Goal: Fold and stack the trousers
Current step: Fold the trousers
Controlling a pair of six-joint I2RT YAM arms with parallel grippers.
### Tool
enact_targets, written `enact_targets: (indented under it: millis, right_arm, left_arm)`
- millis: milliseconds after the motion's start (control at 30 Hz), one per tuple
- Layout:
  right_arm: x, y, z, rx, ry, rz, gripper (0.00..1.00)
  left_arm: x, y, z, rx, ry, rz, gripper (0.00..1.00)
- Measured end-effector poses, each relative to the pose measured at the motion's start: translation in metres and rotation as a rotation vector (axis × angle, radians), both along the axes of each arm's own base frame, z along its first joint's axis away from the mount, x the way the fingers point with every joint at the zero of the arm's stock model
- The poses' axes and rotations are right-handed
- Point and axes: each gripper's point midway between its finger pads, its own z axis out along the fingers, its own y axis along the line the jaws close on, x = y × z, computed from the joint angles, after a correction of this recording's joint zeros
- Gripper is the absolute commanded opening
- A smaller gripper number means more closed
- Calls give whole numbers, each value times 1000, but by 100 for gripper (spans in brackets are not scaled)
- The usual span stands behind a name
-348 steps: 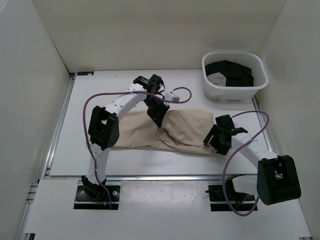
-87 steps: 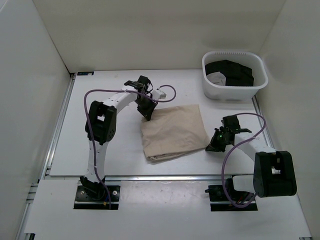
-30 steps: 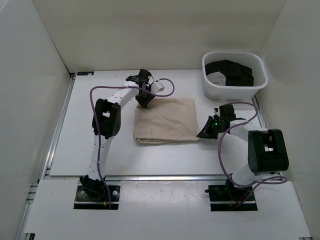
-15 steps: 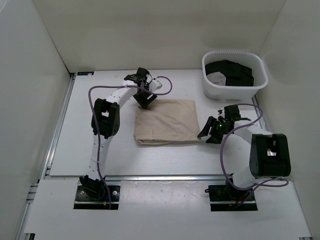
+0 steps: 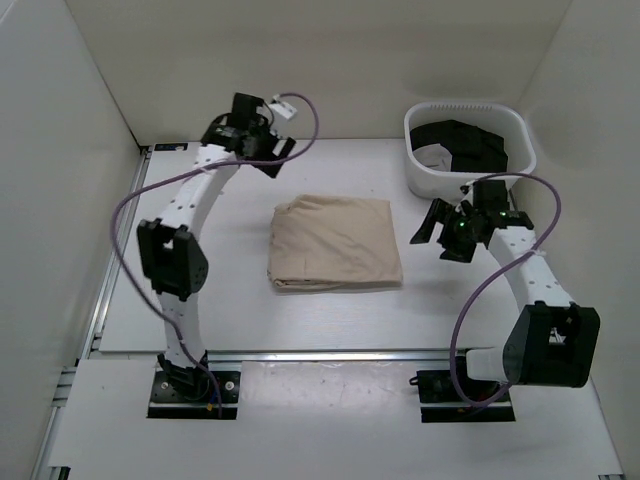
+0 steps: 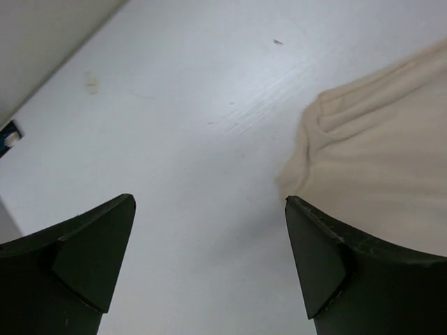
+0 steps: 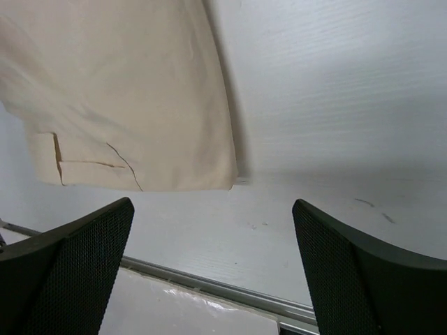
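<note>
The beige trousers point(image 5: 335, 243) lie folded into a flat rectangle in the middle of the table, with nothing touching them. My left gripper point(image 5: 272, 157) hovers open beyond their far left corner, apart from the cloth. In the left wrist view that rounded corner of the trousers point(image 6: 384, 153) shows to the right of the empty gripper point(image 6: 209, 202). My right gripper point(image 5: 438, 237) is open to the right of the fold. The right wrist view shows the trousers point(image 7: 126, 91) lying beyond the empty gripper point(image 7: 211, 204), with bare table between the fingers.
A white basket point(image 5: 466, 184) holding dark clothes point(image 5: 465, 145) stands at the back right, just behind the right gripper. A metal rail point(image 7: 209, 283) runs along the table's near edge. White walls enclose the left, back and right sides.
Both grippers have opened and let go of the trousers. The left arm has lifted away to the back left, the right arm has drawn off to the right. The folded trousers stay put.
</note>
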Motion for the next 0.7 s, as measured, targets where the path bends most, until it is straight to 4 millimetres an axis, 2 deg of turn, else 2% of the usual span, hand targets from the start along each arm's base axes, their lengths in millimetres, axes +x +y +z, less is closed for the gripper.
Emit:
enact_targets:
  millis: [67, 133, 200, 233, 300, 367, 433, 500, 567, 633, 700]
  right_arm:
    - [6, -14, 15, -16, -22, -35, 99]
    - [11, -31, 27, -30, -31, -82, 99]
    - [12, -50, 35, -51, -30, -132, 99]
    - [12, -59, 39, -63, -25, -160, 99]
    - [10, -76, 44, -91, -15, -205, 99]
    - [7, -91, 48, -135, -4, -246, 99]
    - [5, -98, 52, -164, 0, -267, 99]
    - [3, -102, 54, -177, 7, -282, 99]
    - [1, -106, 57, -186, 11, -295, 99]
    - [2, -109, 59, -193, 9, -306, 99]
    - [3, -112, 63, -197, 0, -314, 99]
  left_arm:
    - [-9, 23, 42, -50, -76, 59, 100]
    - [-22, 53, 71, -88, -126, 131, 100]
    - [-36, 87, 82, -113, -141, 209, 100]
    - [-45, 105, 80, -119, -130, 250, 100]
    - [-62, 140, 66, -135, -91, 328, 100]
    - [-88, 176, 36, -141, -4, 421, 100]
    - [-115, 201, 5, -145, 79, 500, 100]
    - [-148, 216, -27, -146, 176, 561, 100]
    - [-178, 221, -48, -153, 253, 598, 100]
    - [-201, 225, -57, -162, 289, 632, 100]
    - [-216, 229, -58, -176, 289, 665, 100]
